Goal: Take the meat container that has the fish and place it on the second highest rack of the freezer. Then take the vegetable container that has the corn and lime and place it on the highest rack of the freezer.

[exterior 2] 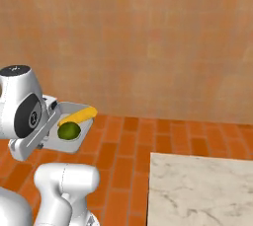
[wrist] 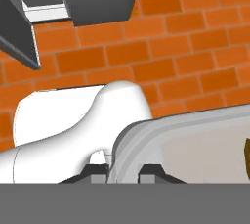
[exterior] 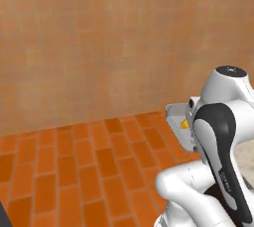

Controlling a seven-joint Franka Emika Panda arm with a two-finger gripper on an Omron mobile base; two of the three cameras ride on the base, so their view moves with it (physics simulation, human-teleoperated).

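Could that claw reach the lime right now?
Probably not without letting go: the gripper is shut on the rim of the tray, where the lime sits beside the corn.

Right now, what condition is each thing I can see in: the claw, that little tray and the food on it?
gripper: shut on the rim of the tray, carrying it.
tray: held up above the brick floor, roughly level.
corn: lying in the tray, along its far side.
lime: whole, sitting in the tray beside the corn.
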